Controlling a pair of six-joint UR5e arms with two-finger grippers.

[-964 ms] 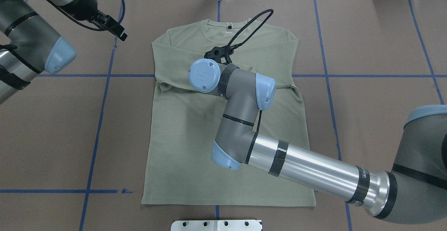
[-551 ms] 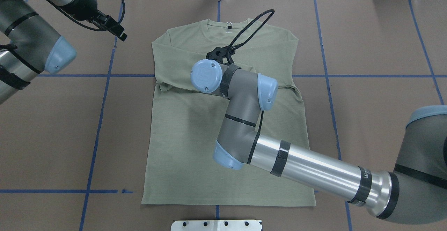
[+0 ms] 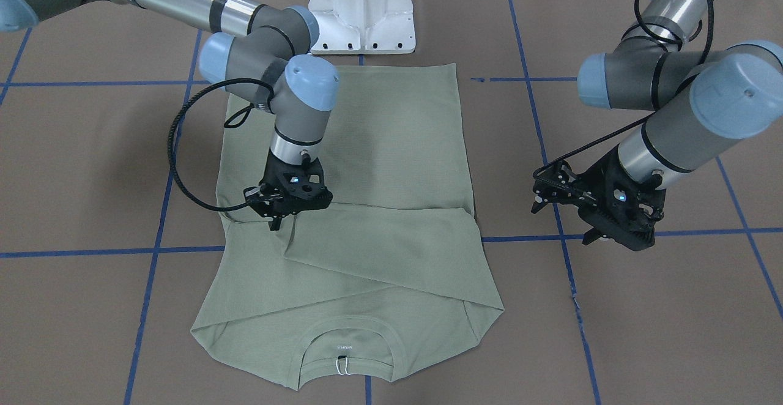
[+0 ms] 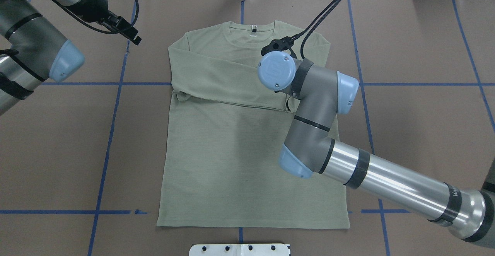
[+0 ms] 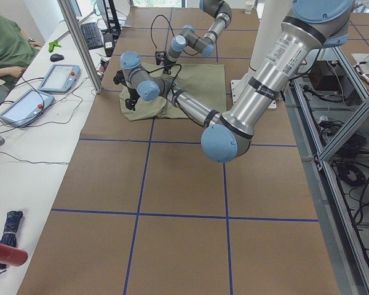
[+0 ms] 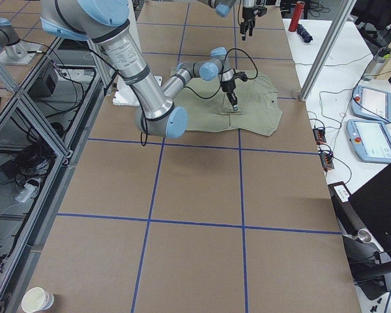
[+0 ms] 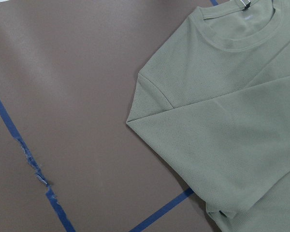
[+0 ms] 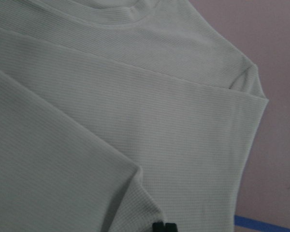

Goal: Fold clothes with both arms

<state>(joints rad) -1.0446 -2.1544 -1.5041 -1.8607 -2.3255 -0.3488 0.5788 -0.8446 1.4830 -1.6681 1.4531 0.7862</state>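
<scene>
The sage-green shirt (image 4: 232,151) lies flat on the brown table, collar at the far side, with both sleeves folded across the chest. It also shows in the front view (image 3: 397,142). My right gripper (image 3: 273,224) hangs low over the shirt's right side, tips together, right beside the cuff (image 3: 290,234) of the top sleeve. Whether it pinches cloth I cannot tell. In the overhead view my right wrist (image 4: 276,70) hides it. My left gripper (image 3: 588,238) hovers off the shirt over bare table at the left (image 4: 134,38). It looks open and empty.
The white pedestal base (image 3: 361,1) stands at the table's near edge by the shirt's hem. Blue tape lines (image 4: 112,132) cross the table. A side bench with tablets (image 5: 58,77) runs along the far edge. A paper cup (image 6: 38,300) sits at one corner.
My right arm has swung to the right, from over the middle of the chest to the shirt's right side. The left arm and the shirt have not visibly moved.
</scene>
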